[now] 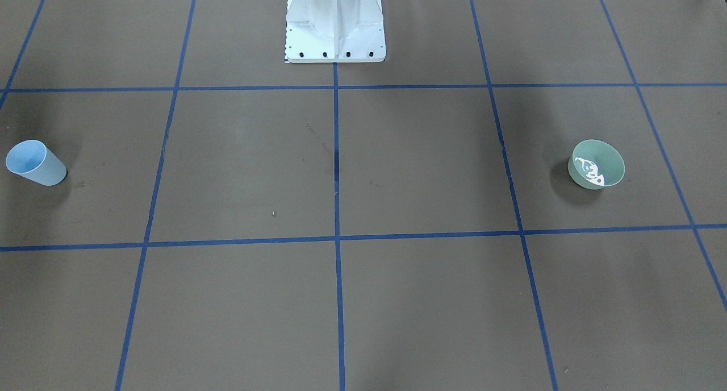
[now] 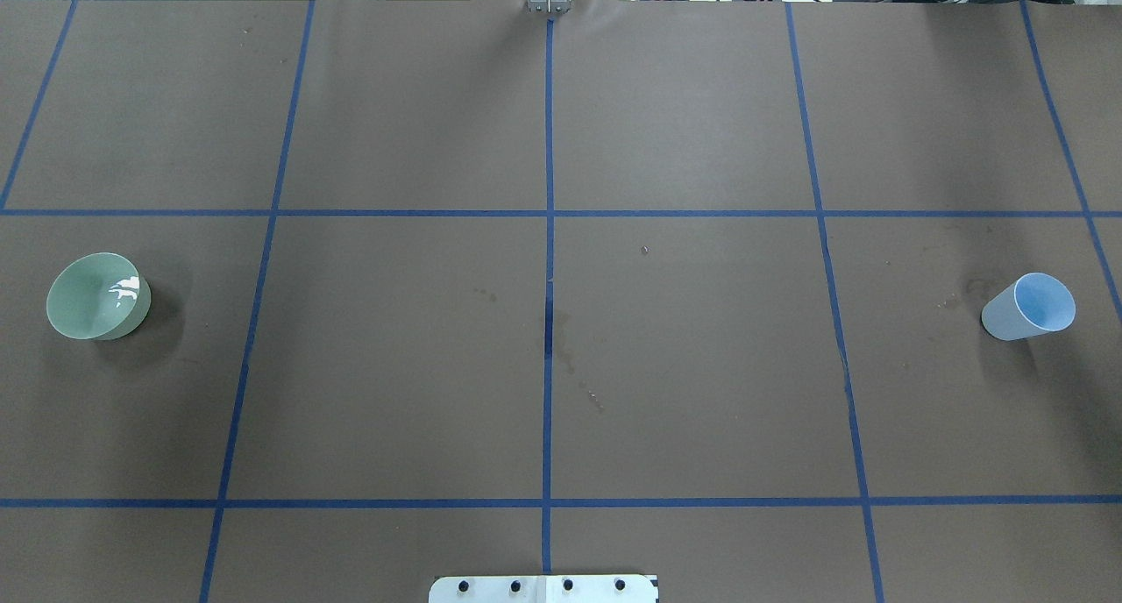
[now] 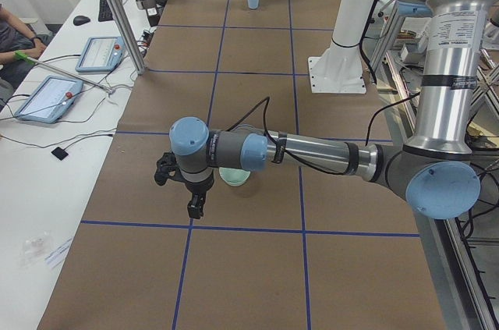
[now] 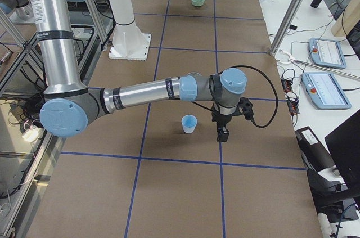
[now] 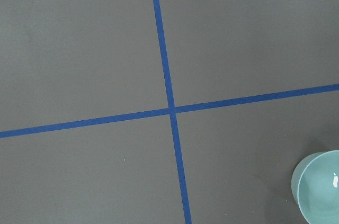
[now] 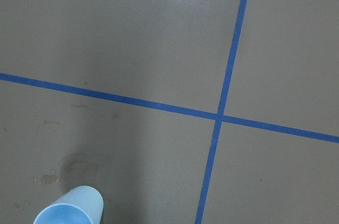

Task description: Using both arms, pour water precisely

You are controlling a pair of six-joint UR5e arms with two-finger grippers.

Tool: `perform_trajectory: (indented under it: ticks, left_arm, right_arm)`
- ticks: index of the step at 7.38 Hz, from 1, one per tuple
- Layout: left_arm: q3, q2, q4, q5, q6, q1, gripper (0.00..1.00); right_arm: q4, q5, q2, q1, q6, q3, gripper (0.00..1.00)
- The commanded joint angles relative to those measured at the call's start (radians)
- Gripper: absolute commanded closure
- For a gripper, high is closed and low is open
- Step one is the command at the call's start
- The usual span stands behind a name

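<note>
The overhead view shows no arms. The green bowl point(image 2: 96, 296) stands at mid-left with the water point(image 2: 125, 289) glinting inside, and the blue cup point(image 2: 1030, 307) stands at mid-right. Only the side views show the left gripper point(image 3: 194, 207), apparently just beside the bowl, and the right gripper point(image 4: 222, 133) near the cup. Whether either claw is open or closed cannot be told.

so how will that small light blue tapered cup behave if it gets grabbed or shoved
The small light blue tapered cup looks thin-walled, so a hard squeeze may flex it. No glints show inside, so it is likely empty and light. Its base is narrower than its rim: a sideways push could tip it.
</note>
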Motion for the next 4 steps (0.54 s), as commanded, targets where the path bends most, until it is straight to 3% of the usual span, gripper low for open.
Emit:
perform_trajectory:
  ticks: [1, 4]
  left_arm:
    - [-0.037, 0.021, -0.002, -0.003, -0.001, 0.001, 0.00]
    - [-0.047, 0.009, 0.004, 0.002, -0.006, 0.004, 0.00]
  right_arm:
    - [0.001, 0.002, -0.021, 0.004, 0.003, 0.020, 0.00]
    - [0.001, 0.001, -0.015, 0.004, 0.003, 0.023, 0.00]
